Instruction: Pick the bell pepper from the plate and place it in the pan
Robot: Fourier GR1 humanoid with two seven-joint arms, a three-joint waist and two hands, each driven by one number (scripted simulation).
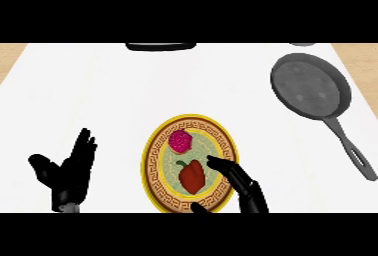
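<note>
While the left hand (66, 172) rests open near the lower left edge, fingers up, the right hand (247, 190) reaches over the right side of the plate (153, 155). Its fingers (225, 170) are close together and curved, holding nothing. The red bell pepper (192, 176) lies on the plate just left of those fingers and above the thumb (198, 206), within the gap between them. A pink item (179, 141) sits beyond it. The pan (310, 85) stands well apart, upper right.
</note>
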